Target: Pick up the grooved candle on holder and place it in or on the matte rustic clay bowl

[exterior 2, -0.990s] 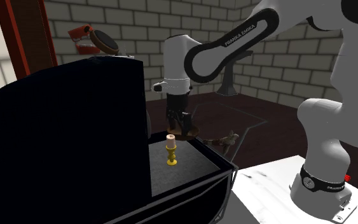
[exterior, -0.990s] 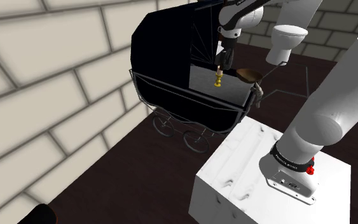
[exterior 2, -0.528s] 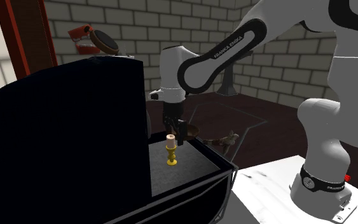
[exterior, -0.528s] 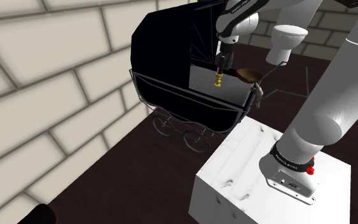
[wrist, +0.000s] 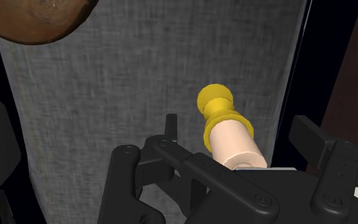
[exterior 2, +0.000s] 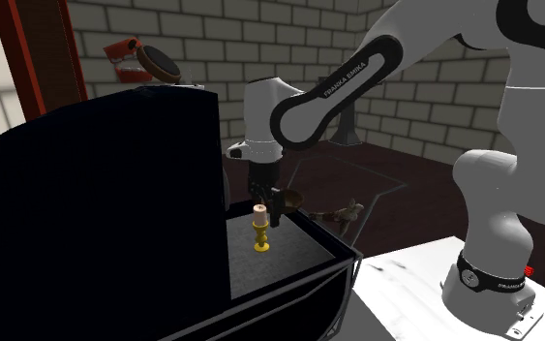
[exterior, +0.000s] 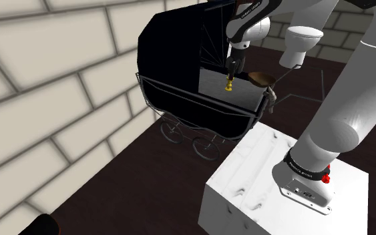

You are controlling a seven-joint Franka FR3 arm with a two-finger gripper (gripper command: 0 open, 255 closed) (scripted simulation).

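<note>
So, going across the shoulder view from its left: the pram (exterior: 173,53) is a black one with a big hood, a thin wire frame and spoked wheels. Inside it lies a flat grey pad (wrist: 107,95) with a woven, fabric-like look. That pad is basically the table here, which is why everything sits up in the carriage.

The candle (exterior: 229,83) stands upright on the pad. It's a short cream cylinder, smooth as far as I can tell (can't make out any grooves), in a glossy yellow holder (wrist: 217,105) with a rounded knob foot.

The gripper (exterior: 232,67) hangs right above it, pointing down. In the wrist view the fingers are spread with the candle's top between them and neither one visibly touching it, so I'd call that lined up for a grab, not a hold. Coming in from the top makes sense with the hood and pram walls boxing it in.

Just to the right sits the bowl (exterior: 260,79), brown, rough and dull, shallow and round, at the pad's edge. It's near enough that the carry should be short.
</note>
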